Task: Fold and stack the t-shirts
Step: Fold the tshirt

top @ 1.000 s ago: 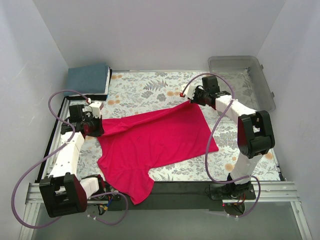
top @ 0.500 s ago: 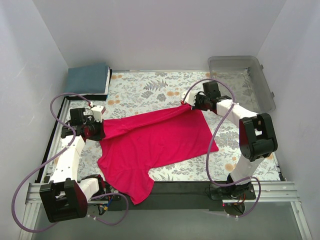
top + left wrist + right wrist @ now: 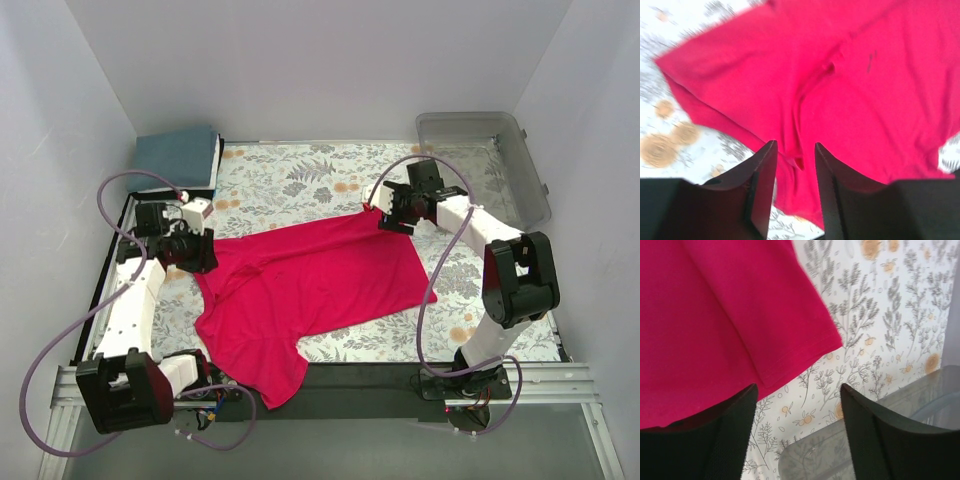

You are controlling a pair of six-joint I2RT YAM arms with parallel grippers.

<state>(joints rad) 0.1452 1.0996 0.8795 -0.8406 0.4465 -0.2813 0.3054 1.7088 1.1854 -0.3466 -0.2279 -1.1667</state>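
The crimson-pink t-shirt (image 3: 310, 285) lies spread on the floral table, one end hanging over the near edge. My left gripper (image 3: 203, 260) stands over the shirt's left corner. In the left wrist view its jaws (image 3: 794, 150) are apart, with a small ridge of pink cloth (image 3: 865, 100) lying loose below them. My right gripper (image 3: 386, 217) is at the shirt's far right corner. It is open (image 3: 798, 392) above bare tablecloth, and the pink hem (image 3: 715, 315) lies just beyond its fingers. The teal-blue t-shirt (image 3: 178, 157) sits folded at the back left.
A clear plastic bin (image 3: 490, 150) stands at the back right; its corner (image 3: 855, 450) shows just under the right gripper. White walls close in the left, back and right sides. Black table edging (image 3: 110, 260) runs down the left, beside the left arm.
Both grippers have opened and let go of the pink shirt's far edge, which now lies flat. The right gripper has shifted slightly toward the near edge of the table.
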